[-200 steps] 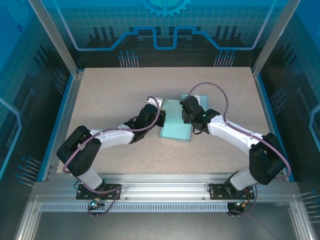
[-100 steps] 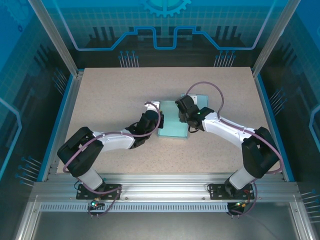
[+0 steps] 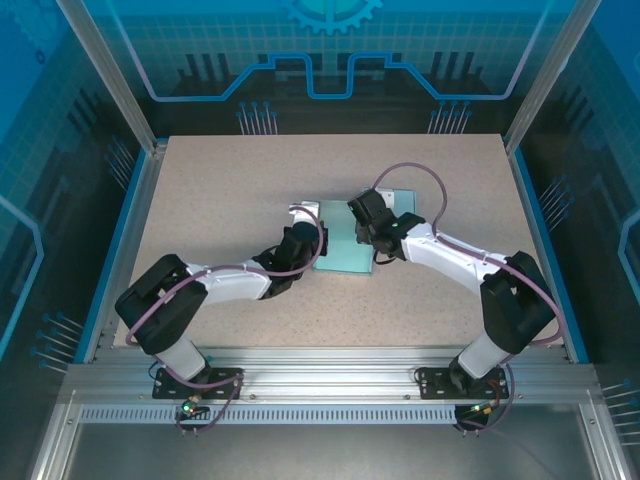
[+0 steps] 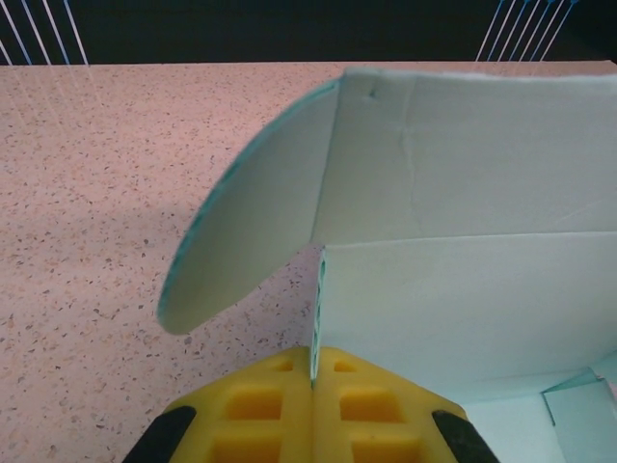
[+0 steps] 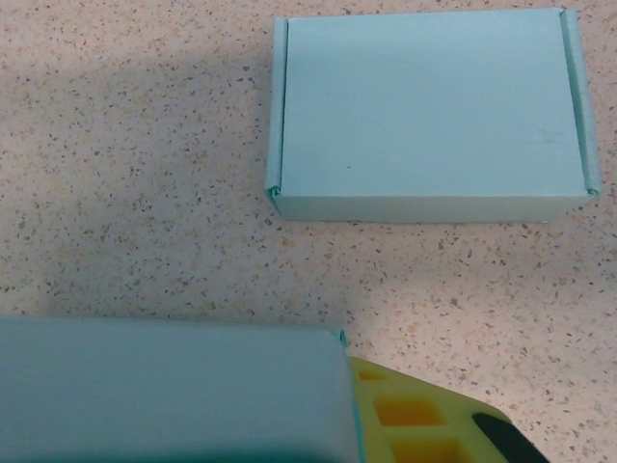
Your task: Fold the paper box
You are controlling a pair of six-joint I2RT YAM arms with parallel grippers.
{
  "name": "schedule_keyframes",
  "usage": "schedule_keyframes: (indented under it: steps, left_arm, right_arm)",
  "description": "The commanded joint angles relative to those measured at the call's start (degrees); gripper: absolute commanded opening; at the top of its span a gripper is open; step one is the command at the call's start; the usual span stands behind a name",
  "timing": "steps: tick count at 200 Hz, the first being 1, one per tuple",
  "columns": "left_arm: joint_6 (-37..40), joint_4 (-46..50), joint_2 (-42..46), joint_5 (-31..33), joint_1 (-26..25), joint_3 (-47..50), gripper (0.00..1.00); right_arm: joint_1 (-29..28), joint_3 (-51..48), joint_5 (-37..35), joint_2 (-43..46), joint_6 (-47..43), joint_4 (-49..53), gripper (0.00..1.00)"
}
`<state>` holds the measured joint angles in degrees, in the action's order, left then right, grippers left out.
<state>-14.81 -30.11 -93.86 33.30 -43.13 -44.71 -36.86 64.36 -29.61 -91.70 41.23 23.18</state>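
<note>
Pinching a thin upright wall of the box [image 3: 343, 247] edge-on, the left gripper [image 4: 313, 362] has its yellow pads pressed flat together on the card with no gap showing. The box sits mid-table [image 3: 230, 180], half formed, directly between the two arms. Its long axis runs roughly from near to far and leans a little. The left gripper is at its left edge and the right gripper [image 3: 365, 232] at its far right side. From the left wrist, a rounded flap [image 4: 246, 227] swings out to the left of the pinched wall, away from the box's inside, while the taller panels stand to the right. So the fold ahead likely goes rightward, toward the right arm, and the left arm, already on that wall, is the better placed to lead it. From the right wrist, one yellow finger [image 5: 415, 415] shows just beside a pale teal panel that hides the other finger. I cannot tell whether that gripper is holding the panel or only resting against it. A closed box [image 5: 434, 116] lies flat farther out, apart from the work. The risk, as I judge it, is that the flap buckles if the right side is not braced.
</note>
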Motion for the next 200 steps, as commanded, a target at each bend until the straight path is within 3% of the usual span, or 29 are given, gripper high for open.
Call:
schedule_keyframes:
  steps: [1,79,172,200]
  left_arm:
    - [-2.1,-5.0,-1.7,1.0,-1.7,0.2,0.00]
    - [-2.6,-4.6,-6.4,-0.8,-2.1,-5.0,0.00]
    - [-6.2,-6.8,-4.8,-0.3,-2.1,2.9,0.00]
    - [-8.0,-9.4,-4.3,-2.8,-2.1,6.2,0.00]
  right_arm:
    - [-1.6,-0.5,1.7,-0.8,3.5,-4.5,0.20]
    - [-1.6,4.5,1.0,-5.2,-0.9,-7.4,0.21]
    - [-2.1,-1.5,3.8,-6.8,2.9,-13.3,0.22]
    - [-3.1,-4.3,3.3,-5.4,4.0,-14.3,0.22]
